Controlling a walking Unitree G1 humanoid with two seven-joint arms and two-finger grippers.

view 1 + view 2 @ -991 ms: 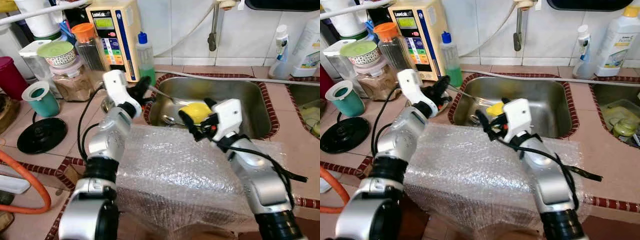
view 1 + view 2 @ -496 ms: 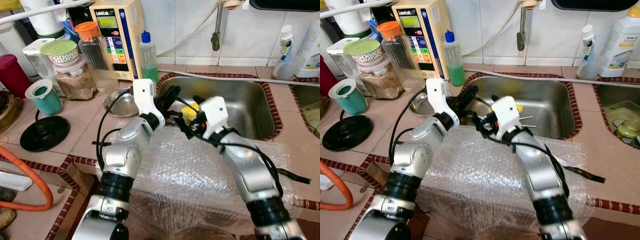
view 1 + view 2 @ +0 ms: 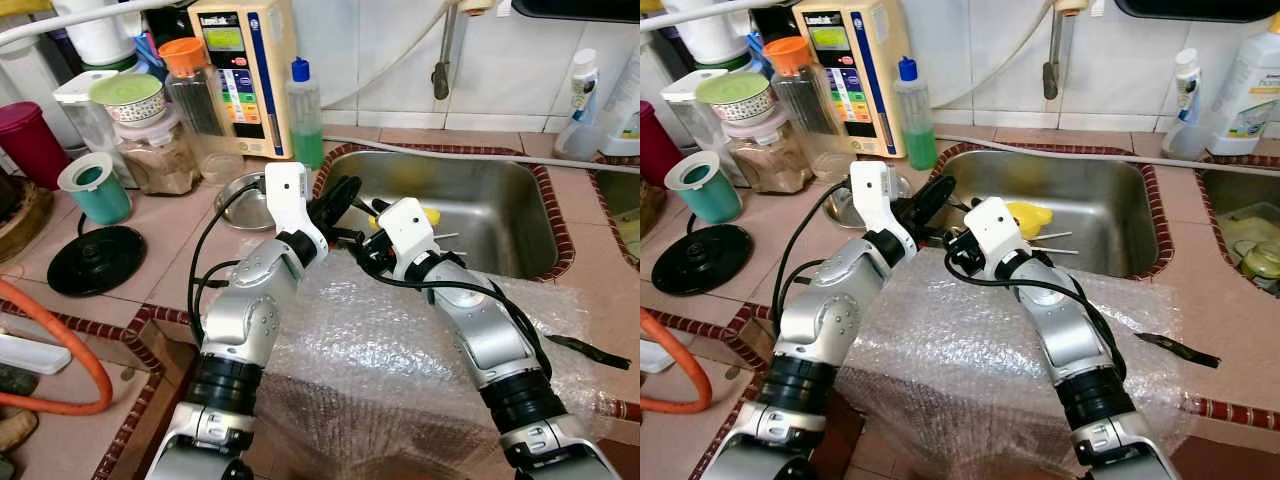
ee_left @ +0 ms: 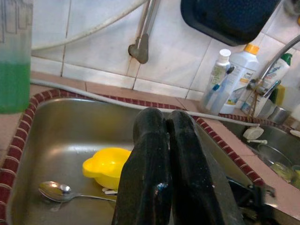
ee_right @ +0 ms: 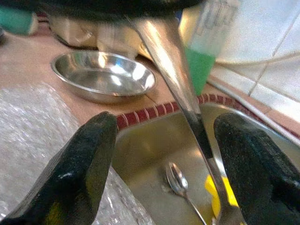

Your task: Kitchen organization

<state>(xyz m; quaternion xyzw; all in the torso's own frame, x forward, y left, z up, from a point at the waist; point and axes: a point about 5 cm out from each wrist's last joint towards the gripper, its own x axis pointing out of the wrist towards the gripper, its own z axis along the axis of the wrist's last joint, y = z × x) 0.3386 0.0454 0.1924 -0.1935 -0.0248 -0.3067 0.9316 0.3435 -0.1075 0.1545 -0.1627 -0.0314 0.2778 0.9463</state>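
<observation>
Over the sink's near-left rim: both grippers are meeting.
Left gripper [image 3: 345, 192]: fingers are pressing together on a metal utensil [image 5: 176, 84].
Right gripper [image 5: 176, 159]: fingers are spreading wide around that utensil.
Sink [image 3: 1110, 215]: yellow bowl [image 4: 107, 165] and spoon [image 4: 58, 191] are lying inside.

Colours only, quick rundown: table [image 3: 180, 250] is pinkish-tan tile w/ a dark red brick-pattern border around the sink [image 3: 500, 205], which is plain silver steel. Yellow bowl [image 4: 108, 166] in there plus a shiny silver spoon [image 4: 61, 192]. Soap bottle [image 3: 304, 110] has green liquid and a blue cap. Teal cup [image 3: 92, 188] w/ a white rim, black round lid [image 3: 95, 260], maroon container [image 3: 28, 140], jar [image 3: 188, 85] w/ an orange lid. Silver dish [image 5: 104, 75] too. Bubble wrap [image 3: 380, 340] is clear/whitish w/ dotted texture. Orange hose [image 3: 60, 350]. Both arms silver, wrists white, left tool [image 3: 340, 200] & right tool [image 3: 372, 252] black. Wall tiles white.
</observation>
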